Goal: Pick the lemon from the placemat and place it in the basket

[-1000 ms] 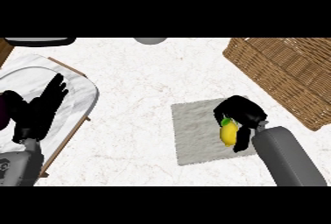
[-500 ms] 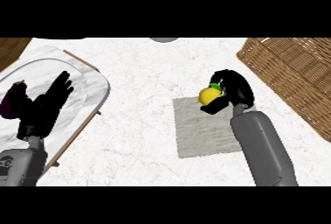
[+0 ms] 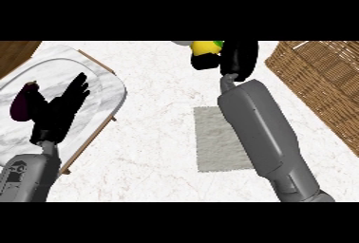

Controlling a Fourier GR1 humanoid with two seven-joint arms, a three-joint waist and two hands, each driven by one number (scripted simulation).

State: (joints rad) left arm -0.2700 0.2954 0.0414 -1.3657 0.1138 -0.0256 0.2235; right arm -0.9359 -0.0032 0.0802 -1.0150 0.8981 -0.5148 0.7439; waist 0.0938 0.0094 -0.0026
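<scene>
The right hand (image 3: 235, 59) is up near the top of the head view, its black fingers curled round the lemon (image 3: 204, 47), a bright yellow fruit with a green patch at its upper right, so the lemon sits in the hand above the white marbled counter (image 3: 161, 137) and not on the placemat (image 3: 217, 140). The placemat, a pale grey-green rectangle with a soft, cloth-like surface, lies flat on the counter below the hand, and the smooth grey right forearm (image 3: 263, 133) crosses its right side and hides that edge. To the right of the hand stands the basket (image 3: 319, 80), woven of brown wicker with a thick plaited rim, well apart from the lemon; part of it runs out of view at the right. On the far left lies a rounded marble-look tray (image 3: 105, 80) resting over a thin wooden frame (image 3: 95, 137), and a dark purple eggplant (image 3: 24, 102) lies on it near the left edge. The left hand (image 3: 60, 111) shows over that tray, fingers straight and spread, pointing up, just beside the eggplant, holding nothing. A strip of brown wood (image 3: 17, 52) shows at the upper left corner.
</scene>
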